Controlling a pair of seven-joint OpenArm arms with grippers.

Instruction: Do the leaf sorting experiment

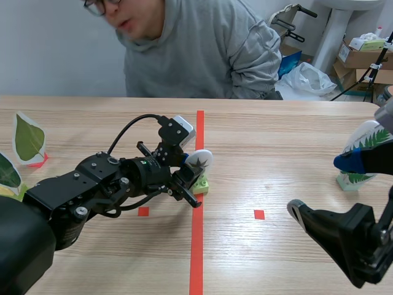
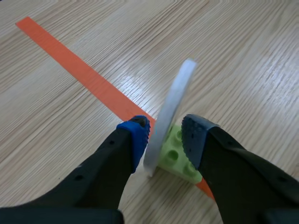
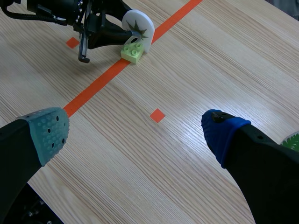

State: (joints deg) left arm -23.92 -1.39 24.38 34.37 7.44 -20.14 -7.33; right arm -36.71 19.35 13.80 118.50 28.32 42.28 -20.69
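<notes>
A white leaf card [image 1: 200, 160] stands upright in a light green brick [image 1: 201, 184] on the long red tape line. My left gripper [image 1: 186, 176] straddles it. In the left wrist view the card [image 2: 170, 112] stands edge-on between the fingers of the left gripper [image 2: 163, 135]; the blue pad [image 2: 136, 136] sits close against it, with a gap on the other side. In the right wrist view the card [image 3: 138, 24] shows a dark spiky leaf above its brick [image 3: 132, 49]. My right gripper [image 1: 322, 186] hangs open and empty over the table's right side, far from the card.
A person in a grey hoodie [image 1: 202, 49] leans in across the table. Two green leaf cards [image 1: 28, 139] [image 1: 8, 174] stand at the left edge. A fern card [image 1: 366, 140] stands at the right edge. Small red tape squares [image 1: 259, 214] [image 1: 143, 211] mark the table.
</notes>
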